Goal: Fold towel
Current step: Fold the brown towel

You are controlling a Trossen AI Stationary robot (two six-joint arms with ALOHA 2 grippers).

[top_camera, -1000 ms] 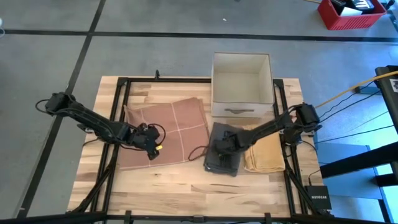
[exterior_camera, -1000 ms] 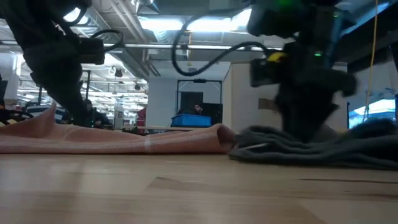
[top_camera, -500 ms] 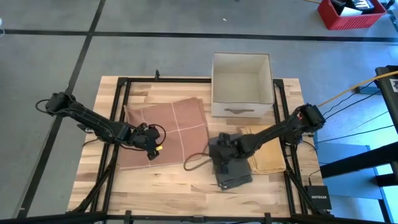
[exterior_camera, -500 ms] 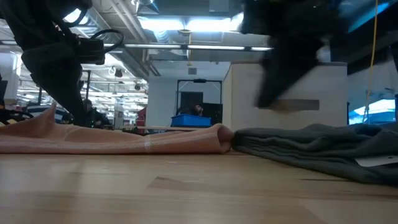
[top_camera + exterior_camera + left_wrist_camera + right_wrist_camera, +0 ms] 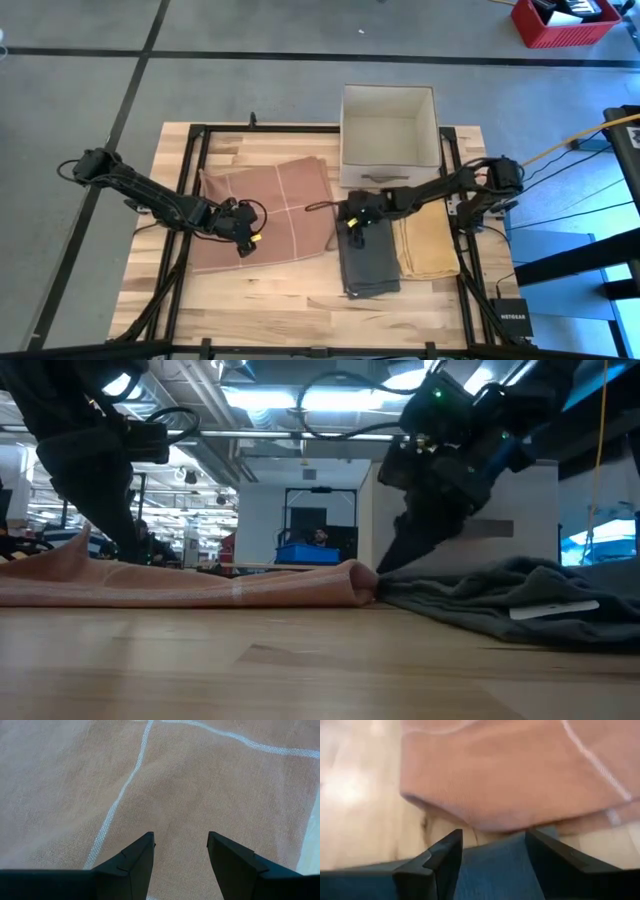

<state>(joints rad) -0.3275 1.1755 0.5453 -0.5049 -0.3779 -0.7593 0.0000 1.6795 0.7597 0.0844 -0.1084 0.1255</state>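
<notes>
Right end effector (image 5: 352, 222) sits low at the far end of the grey towel (image 5: 367, 258), fingers apart with grey cloth showing between them, though whether they pinch it is impossible to tell. That towel lies as a long strip on the wooden tabletop (image 5: 270, 295), between the pink checked towel (image 5: 290, 205) and the folded yellow towel (image 5: 428, 246), just in front of the white box (image 5: 390, 135). Left end effector (image 5: 243, 238) rests on the pink towel, fingers apart, holding nothing.
</notes>
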